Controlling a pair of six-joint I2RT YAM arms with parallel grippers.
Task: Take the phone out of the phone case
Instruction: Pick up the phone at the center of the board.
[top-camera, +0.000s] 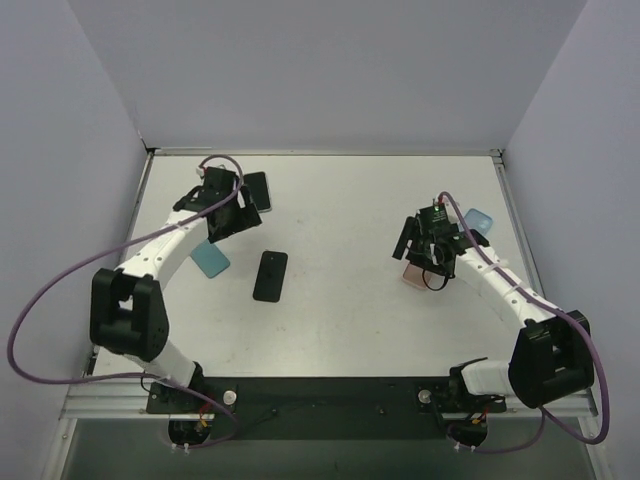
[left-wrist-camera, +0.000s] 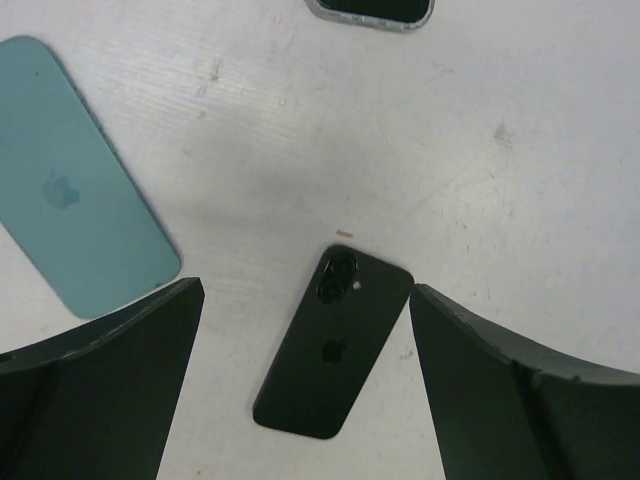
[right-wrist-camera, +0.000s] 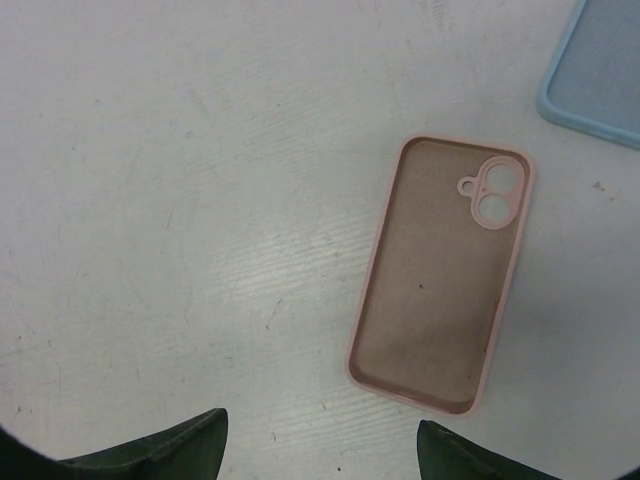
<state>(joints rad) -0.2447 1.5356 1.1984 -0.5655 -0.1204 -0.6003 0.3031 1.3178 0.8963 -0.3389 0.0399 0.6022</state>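
Black phone (left-wrist-camera: 333, 345) flat on the white table (left-wrist-camera: 480, 150), back up with lenses and logo showing, out of any case, straight ahead of the left gripper (left-wrist-camera: 305, 295) and in line with the gap between its fingers, touching neither. Left gripper spread wide, nothing held. Pink phone case (right-wrist-camera: 440, 300) well apart from that phone, over by the right gripper (right-wrist-camera: 322, 425): empty, hollow side up, camera cutouts visible, ahead of the pincer and toward its right finger's side, untouched. Right gripper parted too, fingers apart with only bare table between them. Teal phone (left-wrist-camera: 80, 200) out past the left gripper's left finger, back up. Farther ahead of the left gripper, a dark device with silvery rim (left-wrist-camera: 372, 10), mostly cut off. Beyond the pink case, corner of a light blue case (right-wrist-camera: 600, 80).
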